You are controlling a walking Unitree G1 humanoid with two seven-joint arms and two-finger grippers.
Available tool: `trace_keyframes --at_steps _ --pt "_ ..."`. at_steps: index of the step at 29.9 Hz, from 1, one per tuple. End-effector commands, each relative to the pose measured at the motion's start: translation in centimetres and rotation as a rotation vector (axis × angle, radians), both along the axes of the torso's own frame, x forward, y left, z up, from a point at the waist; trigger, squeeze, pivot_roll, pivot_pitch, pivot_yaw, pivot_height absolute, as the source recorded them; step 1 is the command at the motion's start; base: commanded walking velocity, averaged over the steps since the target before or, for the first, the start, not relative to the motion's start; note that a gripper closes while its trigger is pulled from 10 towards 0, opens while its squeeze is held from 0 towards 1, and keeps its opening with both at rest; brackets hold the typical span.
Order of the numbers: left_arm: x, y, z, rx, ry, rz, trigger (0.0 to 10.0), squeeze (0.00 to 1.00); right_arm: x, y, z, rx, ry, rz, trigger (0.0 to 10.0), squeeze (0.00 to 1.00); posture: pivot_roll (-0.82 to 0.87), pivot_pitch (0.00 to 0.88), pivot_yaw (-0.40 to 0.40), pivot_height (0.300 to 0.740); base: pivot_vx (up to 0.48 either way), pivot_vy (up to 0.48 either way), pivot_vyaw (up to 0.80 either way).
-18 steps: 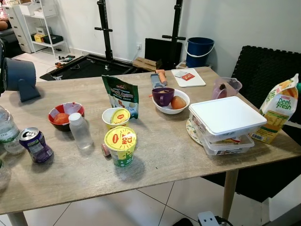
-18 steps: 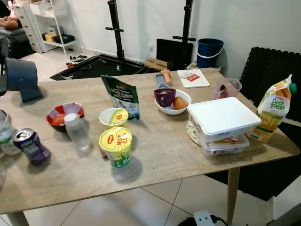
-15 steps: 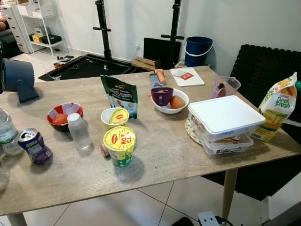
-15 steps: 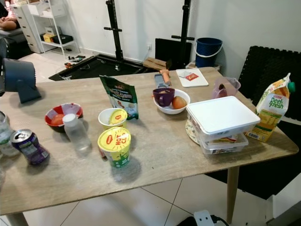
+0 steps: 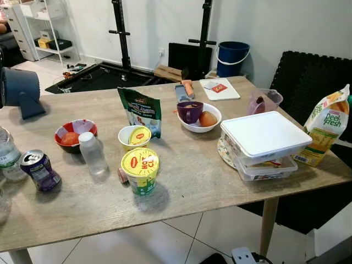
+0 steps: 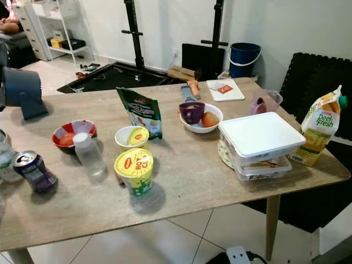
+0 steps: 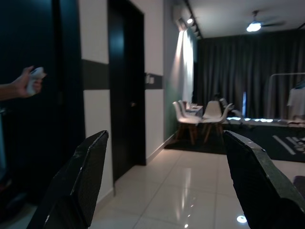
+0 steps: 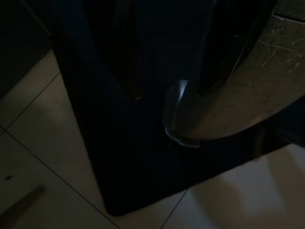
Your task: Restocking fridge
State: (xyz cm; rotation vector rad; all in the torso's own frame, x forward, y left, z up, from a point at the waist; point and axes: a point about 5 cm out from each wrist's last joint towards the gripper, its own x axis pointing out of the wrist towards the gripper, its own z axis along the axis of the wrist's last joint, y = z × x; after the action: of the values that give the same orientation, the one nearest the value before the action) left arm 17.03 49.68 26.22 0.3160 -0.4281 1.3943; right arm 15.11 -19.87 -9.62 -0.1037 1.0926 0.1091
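Many groceries lie spread on the wooden table (image 5: pixel 181 192), and none has been picked up, so by my judgement the restocking is at its very first step: choosing an item and closing in on it.

At the left edge of the head view sit a clear water bottle (image 5: pixel 7 157) and a purple can (image 5: pixel 39 170). Right of them, in the left-centre, a red bowl (image 5: pixel 75 135) stands with a small clear bottle (image 5: pixel 92 153) just in front of it. Near the middle of the frame a yellow-lidded noodle cup (image 5: pixel 141 170) stands nearest the table's front edge, a smaller cup (image 5: pixel 135 137) behind it and a green pouch (image 5: pixel 142 111) upright behind that. Right of centre is a white bowl (image 5: pixel 201 117) holding a purple cup (image 5: pixel 190 111) and an orange fruit (image 5: pixel 208 119). Further right, stacked white-lidded containers (image 5: pixel 263 144) rest on a plate, and at the right edge stands an orange juice carton (image 5: pixel 327 127), the likeliest fridge item.

The left gripper (image 7: pixel 167 181) points across a dim room away from the table, fingers spread wide and gripping nothing; a person's hand (image 7: pixel 26 82) shows at the upper left of that view. The right wrist view is too dark for me to tell that gripper's state; I cannot say.

Next, an arm must be raised over the table toward one chosen item, probably the carton or the containers, approaching from the near side without knocking the noodle cup.
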Motion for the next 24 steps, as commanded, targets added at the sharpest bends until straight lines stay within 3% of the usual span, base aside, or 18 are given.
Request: trace_keyframes --at_steps 1,5,7,9,13,19,24 --pt "0.2 -0.1 2.0 0.073 -0.002 -0.029 10.0 0.00 -0.2 0.1 -0.1 -0.003 0.011 0.008 10.0 0.00 0.03 0.042 0.023 0.740 0.000 0.000 0.00" --pt "0.7 -0.3 2.3 0.072 -0.017 -0.066 10.0 0.00 -0.2 0.1 -0.1 -0.003 0.012 0.009 10.0 0.00 0.03 0.042 0.023 0.740 0.000 0.000 0.00" --pt "1.9 -0.8 2.4 0.072 -0.023 -0.165 10.0 0.00 -0.2 0.1 -0.1 -0.003 0.013 0.011 10.0 0.00 0.03 0.042 0.023 0.740 0.000 0.000 0.00" --pt "1.9 -0.8 2.4 0.072 -0.023 -0.165 10.0 0.00 -0.2 0.1 -0.1 -0.003 0.013 0.011 10.0 0.00 0.03 0.042 0.023 0.740 0.000 0.000 0.00" --pt "4.7 -2.4 3.0 0.094 -0.023 -0.364 10.0 0.00 -0.3 0.0 -0.1 -0.007 0.014 0.015 10.0 0.00 0.03 0.038 0.023 0.740 0.000 0.000 0.00" --pt "6.5 -3.7 3.6 0.106 -0.043 -0.504 10.0 0.00 -0.2 -0.1 -0.1 -0.009 0.012 0.017 10.0 0.00 0.03 0.036 0.021 0.740 0.000 0.000 0.00" --pt "7.3 -4.1 3.6 0.098 -0.038 -0.559 10.0 0.00 -0.2 -0.1 -0.1 -0.010 0.012 0.019 10.0 0.00 0.03 0.036 0.022 0.740 0.000 0.000 0.00"
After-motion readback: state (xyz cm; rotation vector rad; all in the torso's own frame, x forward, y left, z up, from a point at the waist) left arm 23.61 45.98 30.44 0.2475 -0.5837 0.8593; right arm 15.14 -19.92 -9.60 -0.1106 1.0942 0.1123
